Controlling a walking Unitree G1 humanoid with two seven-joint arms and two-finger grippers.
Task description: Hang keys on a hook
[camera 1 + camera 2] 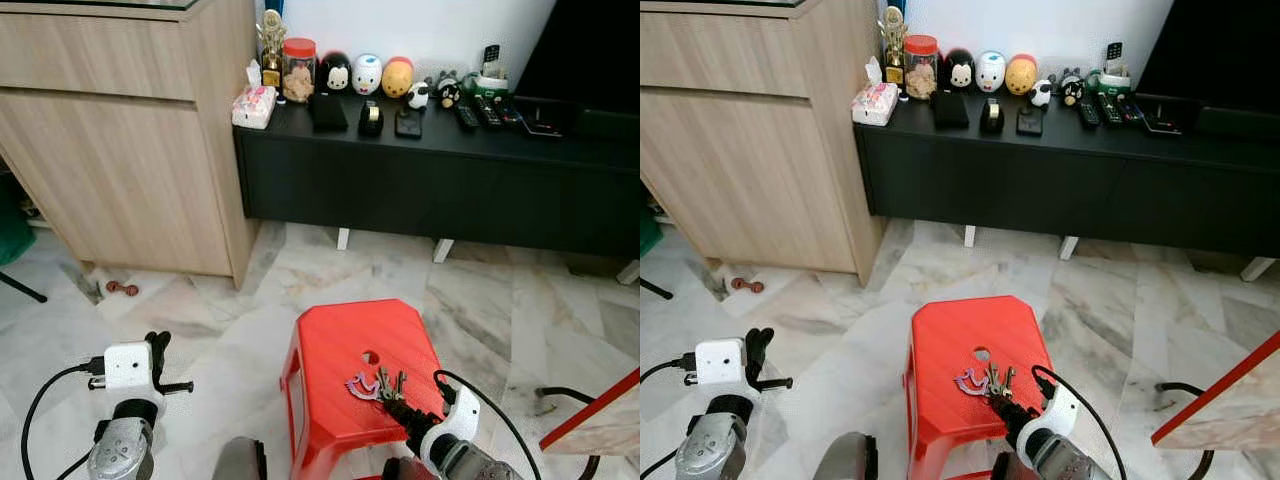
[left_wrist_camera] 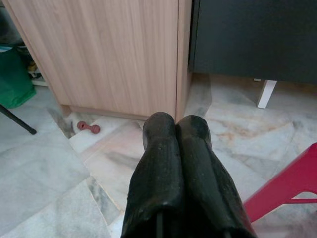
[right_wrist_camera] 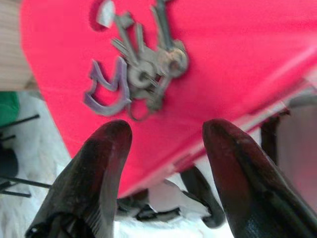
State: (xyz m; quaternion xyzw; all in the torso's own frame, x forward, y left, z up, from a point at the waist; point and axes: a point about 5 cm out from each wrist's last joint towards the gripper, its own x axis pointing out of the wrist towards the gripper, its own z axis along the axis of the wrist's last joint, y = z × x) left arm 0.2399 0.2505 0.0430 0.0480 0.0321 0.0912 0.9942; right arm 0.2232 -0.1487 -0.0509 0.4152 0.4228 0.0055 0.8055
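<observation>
keys: the keys (image 1: 378, 384) lay flat on the top of the red stool (image 1: 340, 350), just at 6 o'clock from its small round hole, with a purple charm at their 9 o'clock side.
right gripper: the right gripper (image 3: 166, 136) was just short of the bunch, at about 5 o'clock from it in the head view, with its two fingers spread and nothing between them.
left gripper: the left gripper (image 2: 177, 130) hung idle over the marble floor (image 1: 520, 300), fingers pressed together and empty.
step in hand: reaching to pick up the keys, i judged.
how to do it well: the keys were thin and flat, so the fingers needed to come low to the stool, one on each side of the ring, and then pinch.
risk: the smooth plastic could let the bunch slide away to the edge.
hook: i could not make out any hook.
</observation>
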